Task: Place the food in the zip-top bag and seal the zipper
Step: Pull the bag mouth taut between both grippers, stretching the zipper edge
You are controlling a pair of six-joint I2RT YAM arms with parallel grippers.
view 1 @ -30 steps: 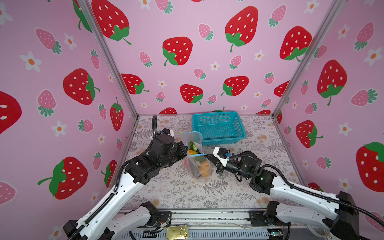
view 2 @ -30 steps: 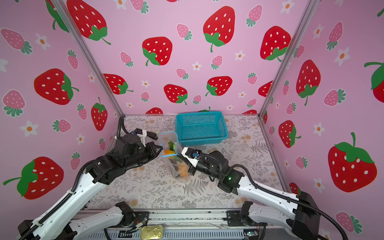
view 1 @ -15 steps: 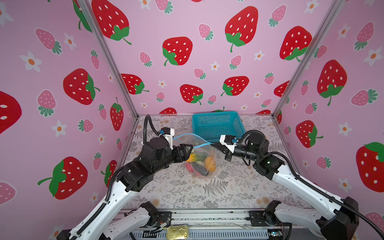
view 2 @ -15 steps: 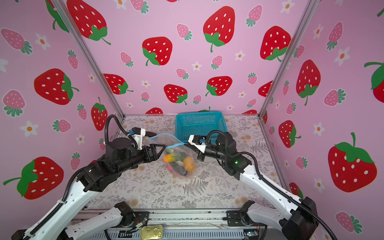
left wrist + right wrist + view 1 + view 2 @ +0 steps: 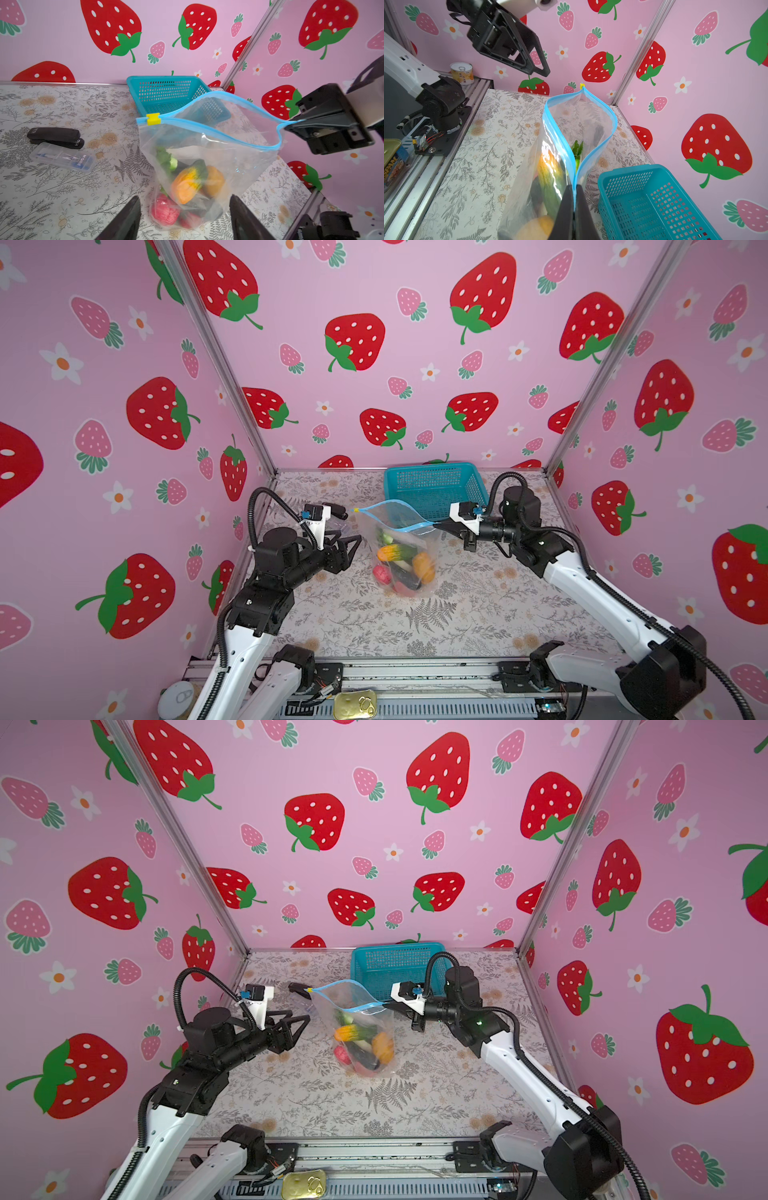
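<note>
Already food (image 5: 187,185) inside zip-top bag (image 5: 239,158), zipper (image 5: 544,119) open, pinched by right gripper (image 5: 438,524).

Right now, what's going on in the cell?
The right pincer is shut on one end of the zipper, holding the zip-top bag up by that corner. The food is already inside, piled at the bottom. The bag's mouth gapes open, with the yellow slider at the opposite end. The left pincer is open beside the bag, holding nothing.

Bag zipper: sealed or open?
Open. The two blue strips of the zipper bow apart above the food; the yellow slider sits at one end, and the right hand pinches the other end.
</note>
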